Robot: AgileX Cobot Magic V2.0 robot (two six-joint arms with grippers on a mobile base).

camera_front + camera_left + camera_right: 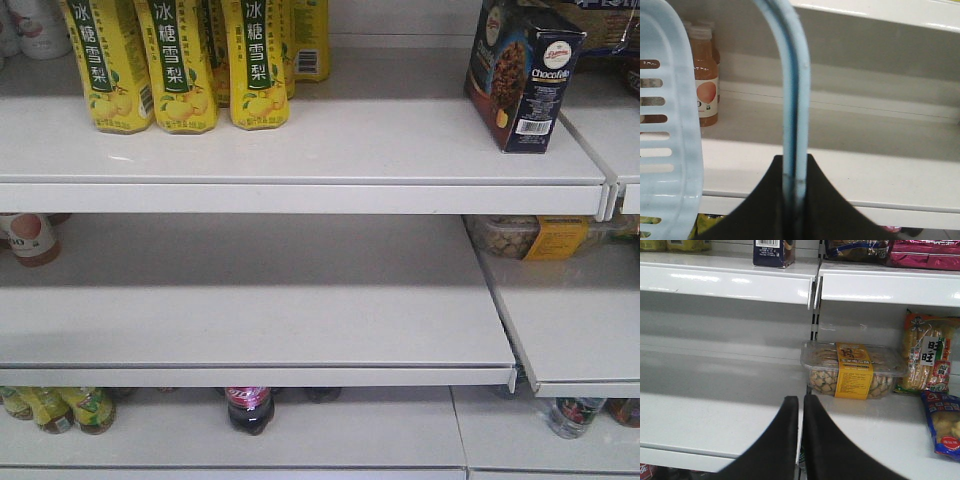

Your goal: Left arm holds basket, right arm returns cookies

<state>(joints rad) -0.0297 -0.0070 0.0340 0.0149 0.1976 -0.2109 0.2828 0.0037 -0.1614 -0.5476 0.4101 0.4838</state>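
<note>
The cookies (522,75), a dark navy carton with a cookie picture and barcode, stand upright on the top shelf at the right; in the right wrist view the cookies (773,252) show at the top edge, far above the gripper. My right gripper (801,402) is shut with nothing between its black fingers, low before the middle shelf. My left gripper (795,162) is shut on the pale blue hoop handle (794,90) of the basket (667,125), whose slotted light blue wall fills the left of that view. Neither arm shows in the front view.
Yellow pear-drink bottles (180,60) line the top shelf at the left. A clear snack tub with a yellow label (852,370) and bagged snacks (930,357) sit on the right middle shelf. An orange drink bottle (704,75) stands behind the basket. Bottles sit on the bottom shelf.
</note>
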